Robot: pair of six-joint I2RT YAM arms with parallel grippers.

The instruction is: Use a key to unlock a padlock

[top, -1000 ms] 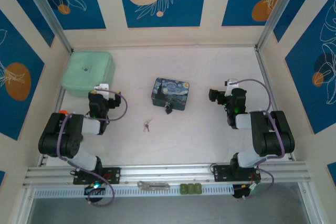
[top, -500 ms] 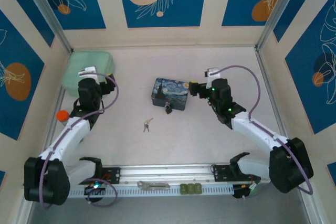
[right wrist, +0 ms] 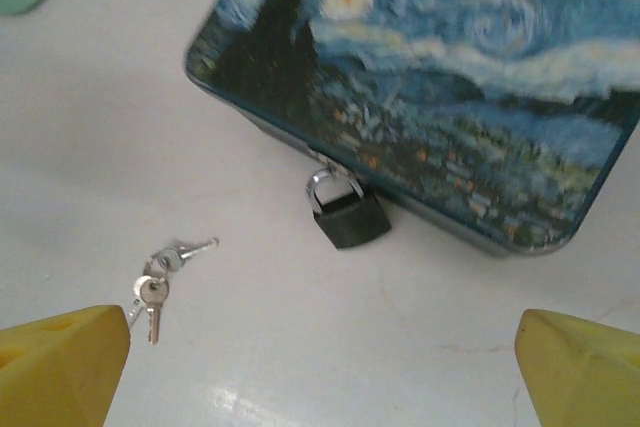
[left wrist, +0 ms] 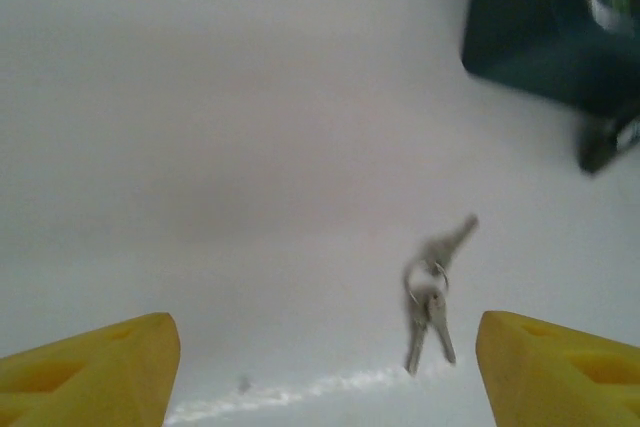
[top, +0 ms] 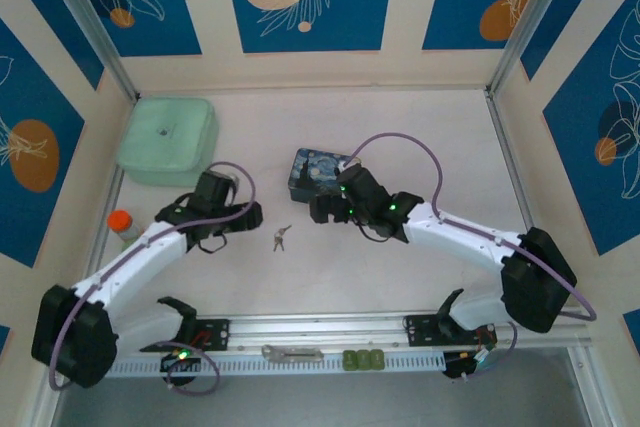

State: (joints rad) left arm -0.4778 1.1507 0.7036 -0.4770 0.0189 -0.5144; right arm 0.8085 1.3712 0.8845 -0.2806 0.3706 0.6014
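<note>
The key (top: 281,238) is a small silvery bunch on a ring, lying flat on the white table. My left gripper (top: 248,215) hovers just left of it, open. In the left wrist view the key (left wrist: 430,292) lies ahead between the yellow fingertips (left wrist: 90,367), nearer the right one, untouched. The padlock (right wrist: 348,215), dark with a silver shackle, hangs on the front edge of the starry-night tin (right wrist: 430,77). My right gripper (right wrist: 320,372) is above it, open and empty. From above, my right gripper (top: 318,209) covers the padlock.
A mint green lidded box (top: 167,139) stands at the back left. An orange-capped bottle (top: 121,222) is by the left wall. On the front rail lie a grey metal tool (top: 293,352) and green blocks (top: 364,359).
Both arms have swung in from the sides towards the middle. My left gripper now sits beside the key and my right gripper is over the padlock at the tin's front.
</note>
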